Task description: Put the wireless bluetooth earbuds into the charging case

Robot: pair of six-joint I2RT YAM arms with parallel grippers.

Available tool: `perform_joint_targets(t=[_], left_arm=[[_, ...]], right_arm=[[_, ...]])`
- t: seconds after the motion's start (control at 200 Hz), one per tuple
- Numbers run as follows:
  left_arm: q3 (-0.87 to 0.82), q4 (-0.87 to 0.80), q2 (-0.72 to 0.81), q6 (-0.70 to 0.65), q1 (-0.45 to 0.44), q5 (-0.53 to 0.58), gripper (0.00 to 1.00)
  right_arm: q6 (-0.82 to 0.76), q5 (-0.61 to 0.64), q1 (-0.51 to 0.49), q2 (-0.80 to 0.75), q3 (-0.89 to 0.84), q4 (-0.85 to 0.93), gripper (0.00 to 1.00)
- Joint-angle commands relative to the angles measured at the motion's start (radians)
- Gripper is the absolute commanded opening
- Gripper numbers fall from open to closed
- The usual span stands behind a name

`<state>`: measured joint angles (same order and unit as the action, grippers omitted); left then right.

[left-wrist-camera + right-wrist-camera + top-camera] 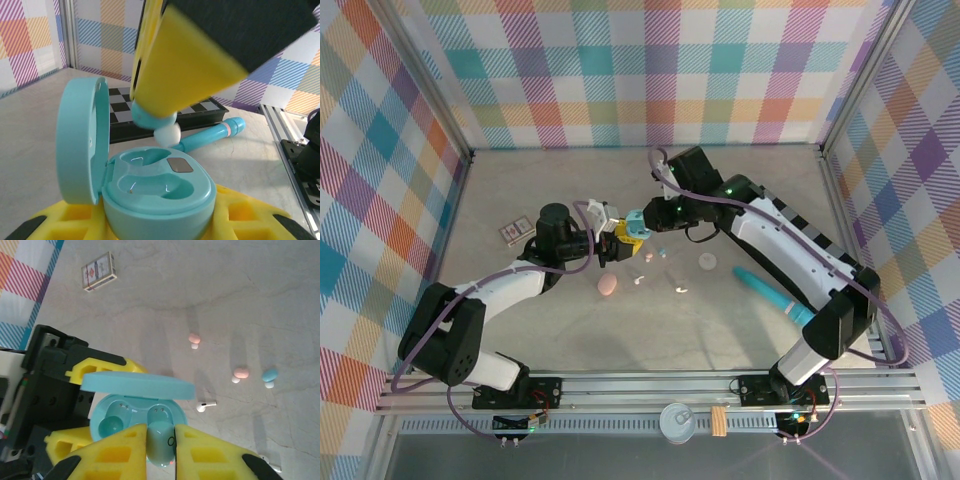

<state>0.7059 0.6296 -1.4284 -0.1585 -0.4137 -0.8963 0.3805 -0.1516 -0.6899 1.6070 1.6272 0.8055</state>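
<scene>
Open case pinched between left gripper jaws. Just above case sockets, right gripper jaws pinch earbud. Likely light, hard, slick, easily dropped; best held by body sides, tip free. Other earbuds on table beside case.

This is a robotics lab test cell rather than a lived-in room. Bright plaid cloth walls hang on a bare aluminium frame and box in a plain grey marbled desk. Two robot arms, the left arm and the right arm, are bolted to a slotted metal rail at the desk's near edge. Purple cables loop along them.
</scene>
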Motion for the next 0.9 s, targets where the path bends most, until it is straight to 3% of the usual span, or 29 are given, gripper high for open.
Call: perform_joint_targets(t=[0.0, 0.225, 0.43, 0.645, 0.895], left_arm=[[0.008, 0.025, 0.043, -0.012, 0.004, -0.011, 0.32], [0.006, 0.021, 0.062, -0.012, 0.005, -0.014, 0.32], [0.005, 0.022, 0.065, -0.006, 0.004, -0.011, 0.32], [0.009, 0.032, 0.062, -0.003, 0.004, -0.008, 0.32], [0.006, 0.051, 0.059, 0.008, 0.004, -0.007, 0.31]], right_arm=[[-0.015, -0.023, -0.01, 0.011, 0.024, -0.012, 0.18], [-0.023, 0.012, -0.009, 0.021, 0.012, -0.003, 0.18], [-0.029, -0.032, -0.01, 0.019, 0.008, -0.018, 0.19], [-0.041, -0.098, -0.01, 0.021, 0.008, -0.026, 0.24], [-0.049, -0.08, -0.01, 0.004, 0.003, -0.022, 0.31]])
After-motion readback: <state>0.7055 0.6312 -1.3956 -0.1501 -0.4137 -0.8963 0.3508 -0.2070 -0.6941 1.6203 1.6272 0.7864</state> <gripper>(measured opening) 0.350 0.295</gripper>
